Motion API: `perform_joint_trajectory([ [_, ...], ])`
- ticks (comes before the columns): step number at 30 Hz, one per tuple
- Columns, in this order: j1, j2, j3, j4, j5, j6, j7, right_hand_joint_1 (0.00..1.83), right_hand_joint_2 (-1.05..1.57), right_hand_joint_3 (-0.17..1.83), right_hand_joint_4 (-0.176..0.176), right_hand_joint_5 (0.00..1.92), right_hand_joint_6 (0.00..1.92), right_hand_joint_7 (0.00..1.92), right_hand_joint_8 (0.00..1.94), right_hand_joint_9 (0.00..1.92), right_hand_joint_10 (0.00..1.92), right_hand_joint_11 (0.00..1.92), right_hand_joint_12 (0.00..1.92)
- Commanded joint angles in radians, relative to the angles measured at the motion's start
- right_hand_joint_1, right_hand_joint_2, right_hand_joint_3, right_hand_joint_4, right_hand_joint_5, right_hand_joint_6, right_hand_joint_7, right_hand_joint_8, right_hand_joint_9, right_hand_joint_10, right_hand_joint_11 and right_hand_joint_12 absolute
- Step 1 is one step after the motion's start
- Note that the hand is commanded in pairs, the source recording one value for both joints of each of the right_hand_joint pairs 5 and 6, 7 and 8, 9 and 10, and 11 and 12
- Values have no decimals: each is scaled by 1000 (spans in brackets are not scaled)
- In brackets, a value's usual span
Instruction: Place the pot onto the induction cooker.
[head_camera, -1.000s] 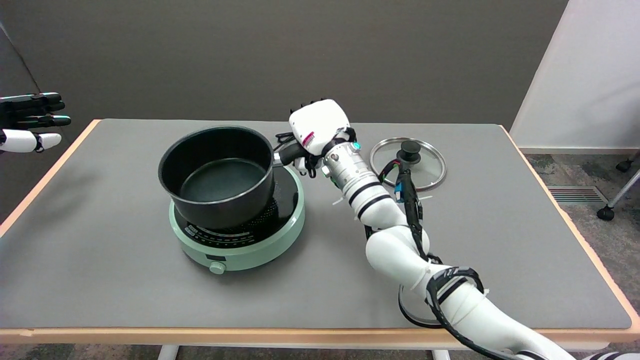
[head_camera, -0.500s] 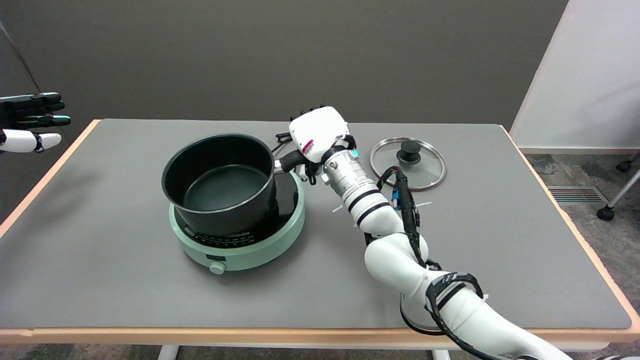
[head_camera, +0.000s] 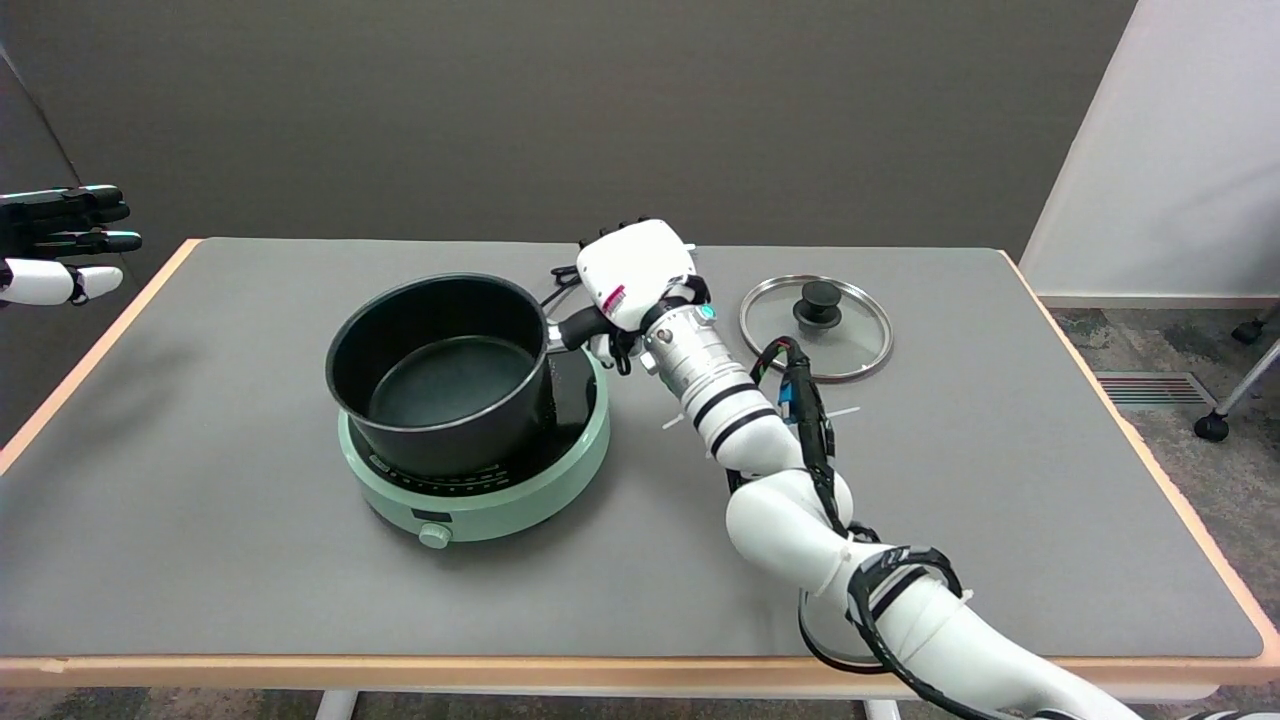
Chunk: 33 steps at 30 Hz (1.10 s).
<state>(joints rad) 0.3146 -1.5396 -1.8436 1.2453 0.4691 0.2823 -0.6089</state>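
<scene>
Pot on the cooker, your right hand on its handle.

Left of centre, the black pot (head_camera: 440, 370) sits on the green induction cooker (head_camera: 478, 470), toward its left side. Your right hand (head_camera: 630, 272) has its fingers closed around the pot's handle (head_camera: 575, 328), just right of the rim. Further right, the glass lid (head_camera: 816, 326) lies flat on the grey table (head_camera: 200, 520).

place: lab or test room | cues: grey-matted surface (head_camera: 200, 560) with wood edge, bare dark wall (head_camera: 560, 110), white partition (head_camera: 1180, 140), carpet floor (head_camera: 1240, 470), caster wheel (head_camera: 1212, 427)
</scene>
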Motion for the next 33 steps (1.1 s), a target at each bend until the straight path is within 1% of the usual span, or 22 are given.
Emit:
perform_joint_trajectory([
  [1, 34, 4, 2, -47, 32, 1, 0, 970, 1170, 771, -61, 1853, 1853, 1853, 1853, 1853, 1853, 1853, 1853],
  [14, 47, 5, 3, -67, 32, -2, 0, 961, 1177, 738, -62, 1848, 1848, 1848, 1848, 1848, 1848, 1848, 1848],
  [15, 47, 5, 4, -66, 32, -2, 0, 959, 1167, 729, -69, 1805, 1805, 1805, 1805, 1805, 1805, 1805, 1805],
  [16, 45, 5, 4, -65, 32, -2, 0, 949, 1159, 701, -79, 1705, 1705, 1705, 1705, 1705, 1705, 1705, 1705],
  [18, 44, 5, 4, -62, 32, -2, -1, 935, 1157, 664, -84, 1615, 1615, 1615, 1615, 1615, 1615, 1615, 1615],
  [19, 43, 5, 5, -61, 32, -2, -3, 928, 1123, 650, -82, 1528, 1528, 1528, 1528, 1528, 1528, 1528, 1528],
  [21, 40, 5, 8, -60, 32, -2, -4, 926, 1029, 663, -73, 1387, 1387, 1387, 1387, 1387, 1387, 1387, 1387],
  [23, 37, 6, 9, -60, 32, -2, -4, 941, 841, 781, -43, 1236, 1236, 1236, 1236, 1236, 1236, 1236, 1236],
  [26, 33, 6, 12, -57, 32, -2, -5, 943, 725, 871, -23, 1184, 1184, 1184, 1184, 1184, 1184, 1184, 1184],
  [28, 30, 8, 13, -52, 32, -2, -5, 943, 706, 886, -21, 1178, 1178, 1178, 1178, 1178, 1178, 1178, 1178],
  [31, 26, 12, 13, -42, 32, -2, -6, 936, 625, 993, -5, 1123, 1123, 1123, 1123, 1123, 1123, 1123, 1123],
  [33, 21, 14, 13, -30, 32, -2, -6, 917, 582, 1070, 0, 1093, 1093, 1093, 1093, 1093, 1093, 1093, 1093],
])
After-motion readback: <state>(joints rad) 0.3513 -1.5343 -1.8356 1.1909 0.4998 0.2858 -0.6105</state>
